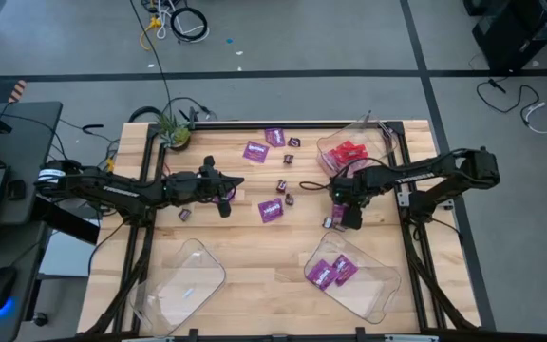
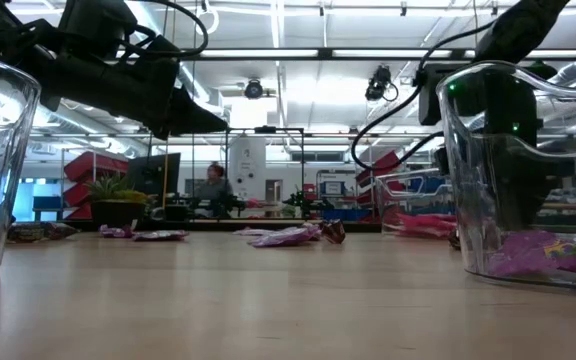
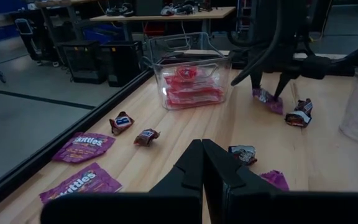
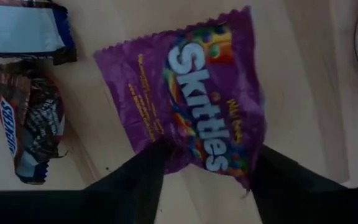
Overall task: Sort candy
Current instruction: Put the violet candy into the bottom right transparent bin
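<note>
a purple skittles packet lay closest, flat on the pale wooden table, with the right gripper straddling it, fingers spread. a snickers piece sat just beside it. the grey workshop floor surrounded the table. the left gripper hovered, pressed together. red packets filled a clear tray.
</note>
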